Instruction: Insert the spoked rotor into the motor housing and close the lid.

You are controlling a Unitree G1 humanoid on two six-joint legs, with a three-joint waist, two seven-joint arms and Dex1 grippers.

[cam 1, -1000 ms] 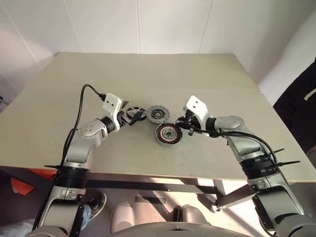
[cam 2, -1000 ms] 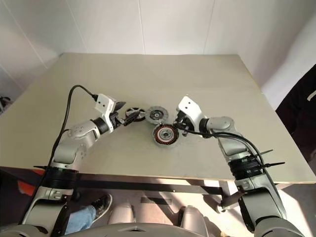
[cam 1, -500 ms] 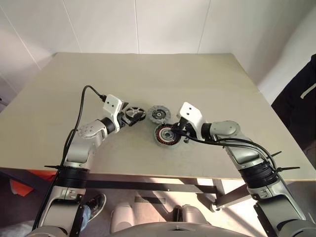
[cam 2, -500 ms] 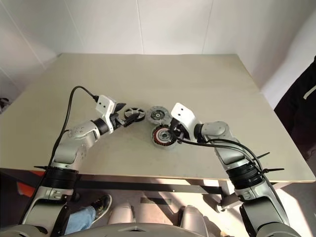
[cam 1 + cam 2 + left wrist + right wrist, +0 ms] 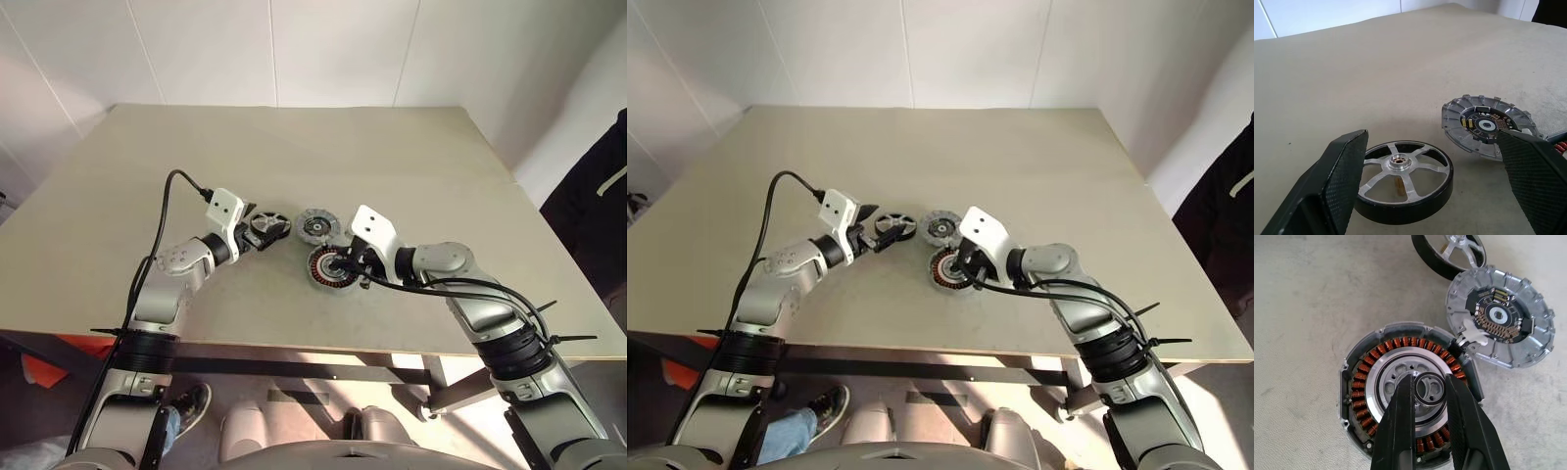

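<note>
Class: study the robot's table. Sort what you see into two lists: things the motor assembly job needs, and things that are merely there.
Needed for the job:
- spoked rotor
- motor housing, copper windings showing
- lid
- left gripper, open near the rotor
- right gripper, over the housing's centre

Merely there:
- table
- black cable on the left arm

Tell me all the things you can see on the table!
rotor: one, silver spokes with black rim, flat on the table near the left tool's open fingers.
lid: one, grey with dark centre, beside the rotor, far side of the housing.
housing: one, grey rim with copper windings, near the table's front, under the right tool.
table: one, beige.
left tool: one, black, open near the rotor.
right tool: one, black, fingers narrowly apart over the housing's centre.
</note>
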